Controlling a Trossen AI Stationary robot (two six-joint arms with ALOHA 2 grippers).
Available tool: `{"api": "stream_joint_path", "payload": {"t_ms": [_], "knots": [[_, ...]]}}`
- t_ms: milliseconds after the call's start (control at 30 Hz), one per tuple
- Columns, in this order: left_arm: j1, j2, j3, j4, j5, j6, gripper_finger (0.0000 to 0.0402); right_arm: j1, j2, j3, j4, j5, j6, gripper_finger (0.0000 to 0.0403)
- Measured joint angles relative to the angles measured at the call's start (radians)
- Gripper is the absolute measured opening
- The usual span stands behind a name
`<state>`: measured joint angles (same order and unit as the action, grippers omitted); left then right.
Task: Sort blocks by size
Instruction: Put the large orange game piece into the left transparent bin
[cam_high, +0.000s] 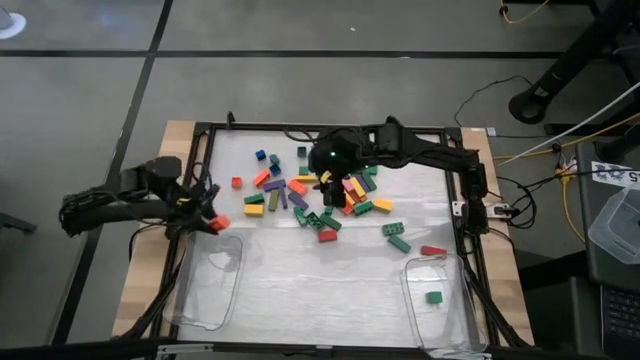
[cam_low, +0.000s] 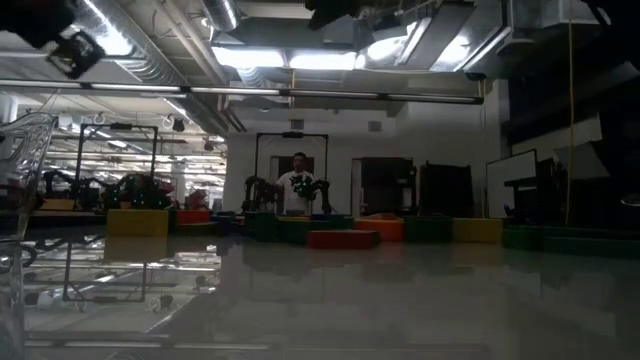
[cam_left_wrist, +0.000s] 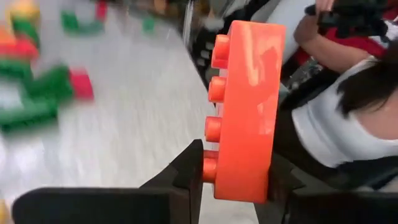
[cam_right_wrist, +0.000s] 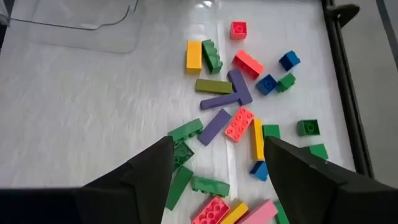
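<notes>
Many blocks (cam_high: 320, 200) in green, red, yellow, orange, blue, purple and pink lie scattered mid-table; they also show in the right wrist view (cam_right_wrist: 230, 106). My left gripper (cam_high: 212, 222) is at the table's left, just beyond the left clear tub (cam_high: 205, 280), and is shut on a long orange block (cam_left_wrist: 245, 106). My right gripper (cam_right_wrist: 217, 165) is open above the pile, its fingers on either side of a few blocks and touching none that I can see. One green block (cam_high: 434, 296) lies in the right clear tub (cam_high: 440, 320). My left gripper pinches one end of the long orange block (cam_left_wrist: 239, 177) between its two fingers. One finger (cam_left_wrist: 189, 171) is on the studded face and the other (cam_left_wrist: 280, 180) on the opposite face. The rest of the block sticks out past the fingertips, clear of the table.
A black frame (cam_high: 465, 180) borders the work area. A red block (cam_high: 433, 250) and green blocks (cam_high: 396, 236) lie apart toward the right tub. Bare table lies between the two tubs. A person in a white shirt (cam_left_wrist: 336, 118) sits beyond the table's edge.
</notes>
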<state>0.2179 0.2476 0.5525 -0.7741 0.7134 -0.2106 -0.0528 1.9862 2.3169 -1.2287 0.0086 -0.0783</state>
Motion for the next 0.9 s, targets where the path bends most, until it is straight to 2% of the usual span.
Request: {"api": "stream_joint_path", "payload": {"t_ms": [267, 633, 900], "knots": [[-0.085, 0.014, 0.008, -0.338, 0.008, -0.424, 0.0088, 0.0, 0.0, 0.0, -0.009, 0.0, 0.007, 0.025], [-0.193, 0.1, 0.008, -0.292, 0.038, -0.706, 0.0088, 0.0, 0.0, 0.0, -0.007, 0.0, 0.007, 0.025], [-0.301, 0.305, 0.008, -0.288, 0.034, -0.725, 0.0088, 0.0, 0.0, 0.0, -0.009, 0.0, 0.003, 0.025]]}}
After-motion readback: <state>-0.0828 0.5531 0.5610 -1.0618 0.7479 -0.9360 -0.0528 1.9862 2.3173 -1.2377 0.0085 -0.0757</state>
